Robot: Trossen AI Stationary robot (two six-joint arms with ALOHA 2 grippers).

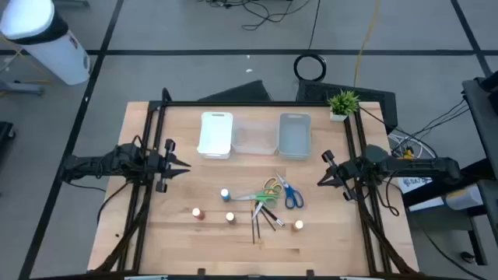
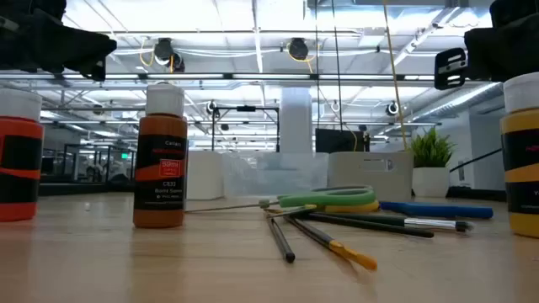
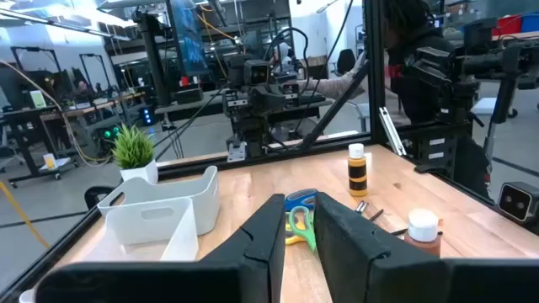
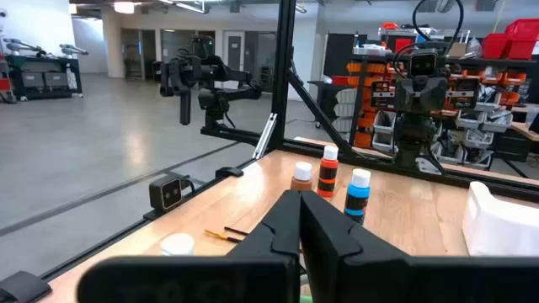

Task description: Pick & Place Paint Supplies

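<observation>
Hovering at the tabletop's (image 1: 156, 233) sides, the left gripper (image 1: 183, 165) sits slightly parted, the right gripper (image 1: 320, 178) closed, both empty; paint bottles (image 1: 225, 194), brushes (image 1: 264, 218) and scissors (image 1: 289, 192) lie between them.

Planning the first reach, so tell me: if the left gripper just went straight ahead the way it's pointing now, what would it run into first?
Likely the scissors: in its wrist view they lie dead ahead of the left gripper. It hangs above the table, though, so a level path might pass over them toward the right gripper.
</observation>
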